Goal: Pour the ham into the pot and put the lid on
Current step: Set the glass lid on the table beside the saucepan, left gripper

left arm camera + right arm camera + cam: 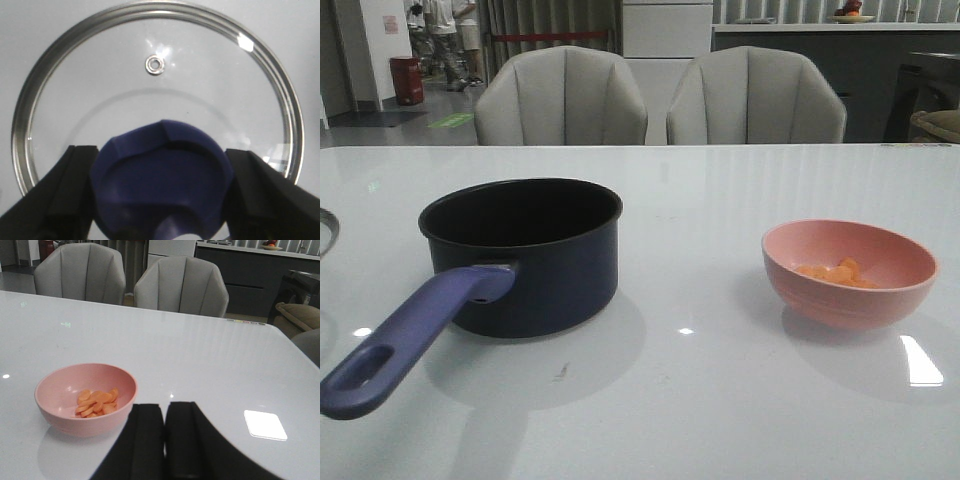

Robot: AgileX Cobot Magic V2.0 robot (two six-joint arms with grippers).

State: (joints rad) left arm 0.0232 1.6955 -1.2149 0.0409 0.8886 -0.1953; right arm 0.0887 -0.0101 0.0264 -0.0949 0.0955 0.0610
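Ham (pixel 97 403) lies in pink bowl (pixel 55 412), ahead of closed, empty right gripper (pixel 165 440). Left gripper (pixel 160 200) grips lid (pixel 150 65) knob, closed. Risk: a tilted bowl spills.

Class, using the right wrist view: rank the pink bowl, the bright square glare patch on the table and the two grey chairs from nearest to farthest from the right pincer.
1. Glare patch: on the table, just beside the right pincer. The pink bowl, holding the ham, sits on the opposite side; those two are too close to call.
2. Grey chairs: beyond the table's far edge, clearly farthest.
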